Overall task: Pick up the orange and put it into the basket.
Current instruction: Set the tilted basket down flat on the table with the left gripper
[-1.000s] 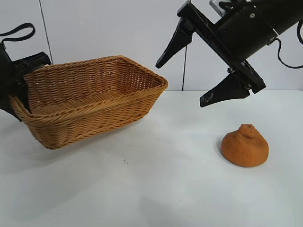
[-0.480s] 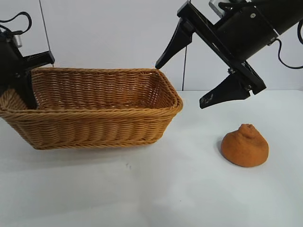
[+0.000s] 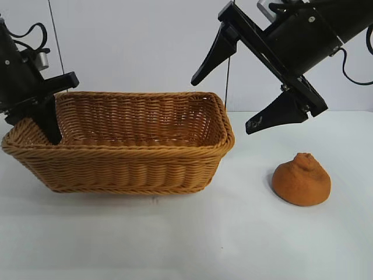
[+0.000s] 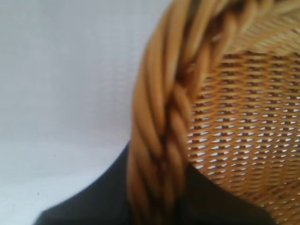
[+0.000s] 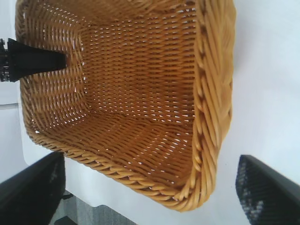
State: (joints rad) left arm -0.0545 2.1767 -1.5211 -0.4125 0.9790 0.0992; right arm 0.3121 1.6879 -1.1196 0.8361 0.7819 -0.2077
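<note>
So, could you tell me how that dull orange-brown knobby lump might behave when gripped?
The dull orange-brown knobby lump sits on a flattish base, so it probably won't roll. Its matte rough skin likely resists slipping. The wrinkles hint it may be soft.

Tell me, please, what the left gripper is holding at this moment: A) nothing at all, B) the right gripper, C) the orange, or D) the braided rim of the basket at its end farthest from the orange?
D: the left gripper is clamped over the basket rim, one finger inside and one outside, while the orange lies alone on the table.
</note>
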